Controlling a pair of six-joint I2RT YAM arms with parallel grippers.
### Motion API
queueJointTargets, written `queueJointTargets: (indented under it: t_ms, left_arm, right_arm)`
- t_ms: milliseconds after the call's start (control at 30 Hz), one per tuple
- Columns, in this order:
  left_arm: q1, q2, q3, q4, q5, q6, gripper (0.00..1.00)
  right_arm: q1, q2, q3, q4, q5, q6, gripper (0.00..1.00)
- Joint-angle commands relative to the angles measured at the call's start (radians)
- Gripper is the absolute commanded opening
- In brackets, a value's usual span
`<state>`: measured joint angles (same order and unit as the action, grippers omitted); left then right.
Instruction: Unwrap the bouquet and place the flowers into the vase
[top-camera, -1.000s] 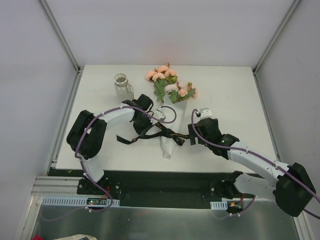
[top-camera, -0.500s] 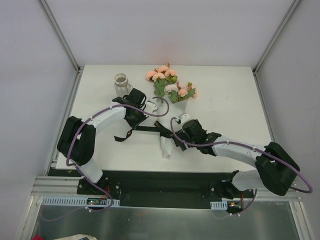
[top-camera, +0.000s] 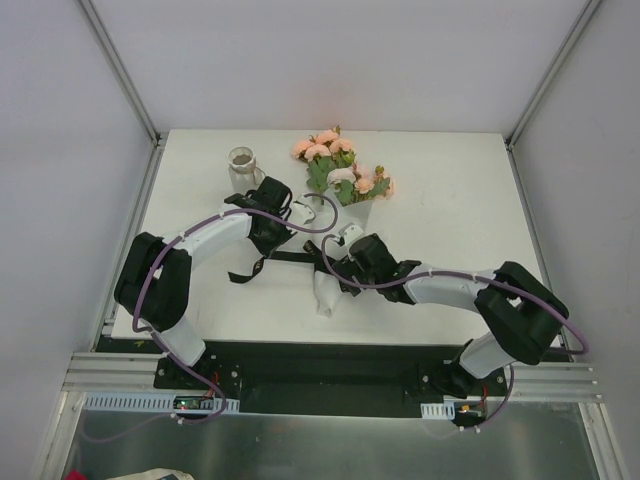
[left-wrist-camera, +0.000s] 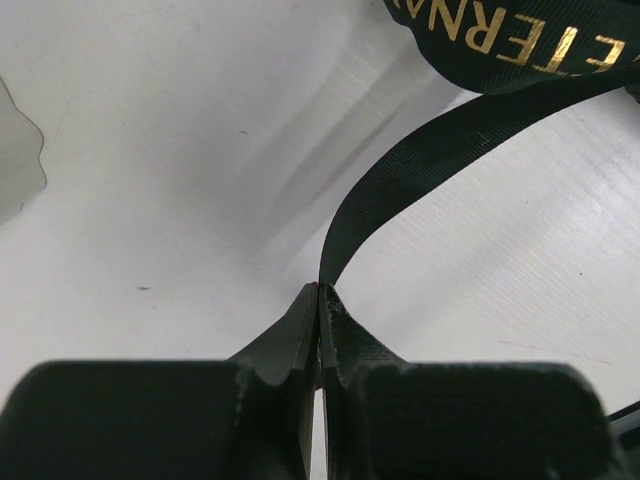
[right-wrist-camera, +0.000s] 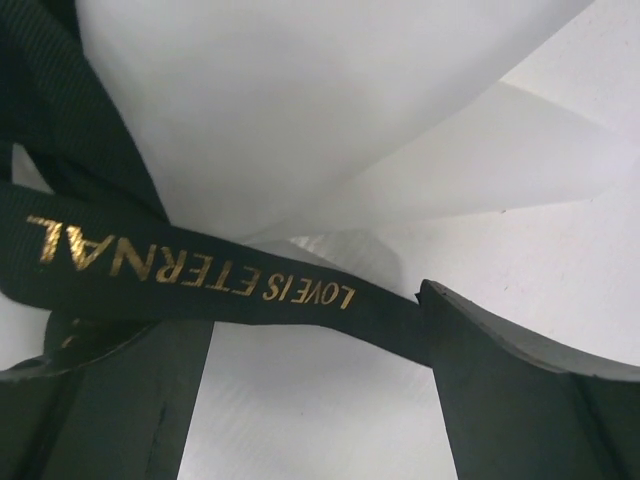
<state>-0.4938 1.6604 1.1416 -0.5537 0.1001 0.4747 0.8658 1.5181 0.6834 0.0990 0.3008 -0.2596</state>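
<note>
Black ribbon with gold lettering is pinched flat between the pressed-together fingers of the left gripper. Over the last second this gripper has drawn the ribbon's end leftward, nearer the vase. The right gripper has swung in from the right side of the table. Its jaws now stand spread across the ribbon at the waist of the paper cone. The bouquet lies on the table, blooms toward the far edge, just beside the vase. Assessment: the tie is loosening but the ribbon is not yet off the cone. Unwrapping is in hand, and no flowers are in the vase.
</note>
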Motion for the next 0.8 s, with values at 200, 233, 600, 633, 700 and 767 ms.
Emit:
queueJointTargets:
  t_ms: [200, 233, 600, 633, 700, 767]
  left_arm:
    - [-0.011, -0.016, 0.007, -0.008, -0.005, 0.011, 0.0]
    - [-0.012, -0.014, 0.007, -0.008, -0.007, 0.013, 0.0]
    - [-0.029, -0.039, 0.05, -0.044, -0.023, -0.019, 0.0]
    - [-0.029, -0.048, 0.053, -0.058, -0.033, -0.03, 0.0]
    - [-0.028, -0.092, 0.059, -0.074, -0.074, -0.041, 0.0]
    - [-0.006, -0.151, 0.063, -0.101, -0.091, -0.059, 0.0]
  right_arm:
    - [-0.054, 0.074, 0.018, 0.097, -0.281, -0.044, 0.61]
    - [-0.06, 0.08, 0.019, 0.099, -0.29, -0.043, 0.57]
    - [-0.079, -0.068, -0.024, 0.036, -0.177, 0.035, 0.01]
    - [-0.091, -0.129, -0.028, 0.018, -0.145, 0.046, 0.01]
    - [-0.111, -0.206, -0.045, -0.033, -0.056, 0.078, 0.01]
    - [-0.14, -0.329, -0.058, -0.068, 0.024, 0.092, 0.01]
